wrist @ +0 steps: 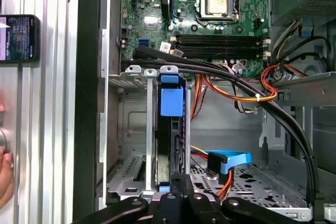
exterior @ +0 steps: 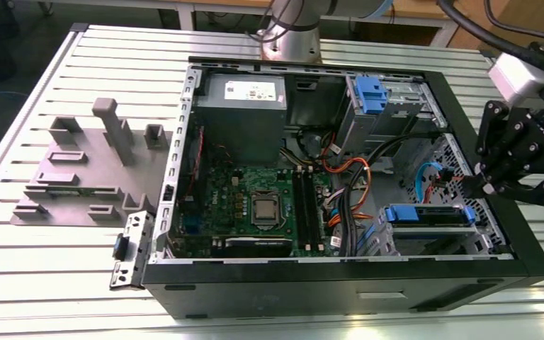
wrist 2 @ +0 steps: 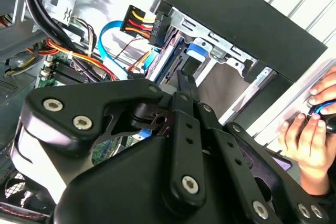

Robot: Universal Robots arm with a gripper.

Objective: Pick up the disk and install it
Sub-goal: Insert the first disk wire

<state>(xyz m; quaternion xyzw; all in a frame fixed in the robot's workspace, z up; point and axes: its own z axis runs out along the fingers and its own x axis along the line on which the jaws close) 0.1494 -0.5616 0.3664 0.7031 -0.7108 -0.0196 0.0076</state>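
Blue-framed silver disk [exterior: 430, 214], exterior view's lower right, sits in its grey metal bay [exterior: 385, 244]. Black gripper [wrist: 183, 181] nearby, fingers clenched empty, likely pushing.

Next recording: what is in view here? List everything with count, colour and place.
table: 1, silver, slatted, under everything
case: 1, black, open, on the table
fixture block: 1, grey, on the exterior view's left of the case
power supply: 1, grey with white sticker, inside the case
motherboard: 1, green, case floor
disk: 1, blue carrier, in a drive bay
clip: 1, blue, in another bay
cables: several, orange, yellow, black, blue, inside the case
phone: 1, black, on the table beside the case
hand: at least 1, beside the case
gripper: 1, black, over the disk's bay
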